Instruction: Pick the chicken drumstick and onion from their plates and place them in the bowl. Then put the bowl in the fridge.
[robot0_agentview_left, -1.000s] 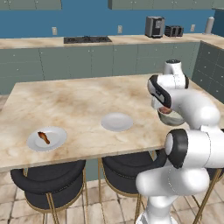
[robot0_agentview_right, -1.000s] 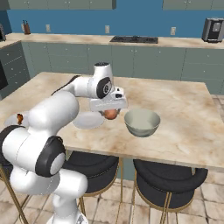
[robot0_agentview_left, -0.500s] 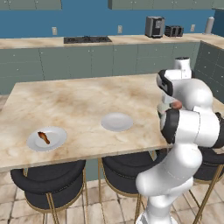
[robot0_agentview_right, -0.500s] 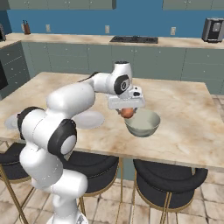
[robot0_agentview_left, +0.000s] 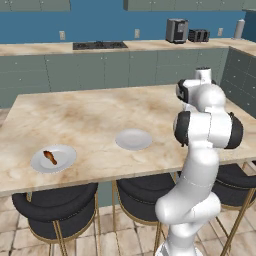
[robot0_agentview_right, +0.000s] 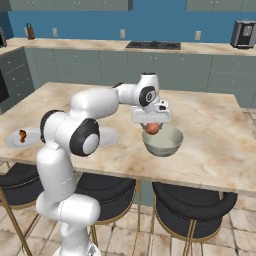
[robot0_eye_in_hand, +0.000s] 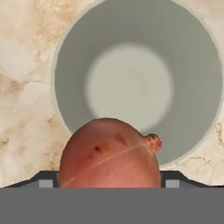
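Along the table's near edge, toward its left corner, the chicken drumstick lies on a plate: light, greasy-looking, best pinched across its thick end. Further along sits a second plate, bare. Toward the right end the gripper hangs over the bowl with its jaws clamped on the onion. The onion looks round, firm and smooth-skinned, likely to roll or slip unless squeezed across its widest part. The bowl looks stiff; grip its rim.
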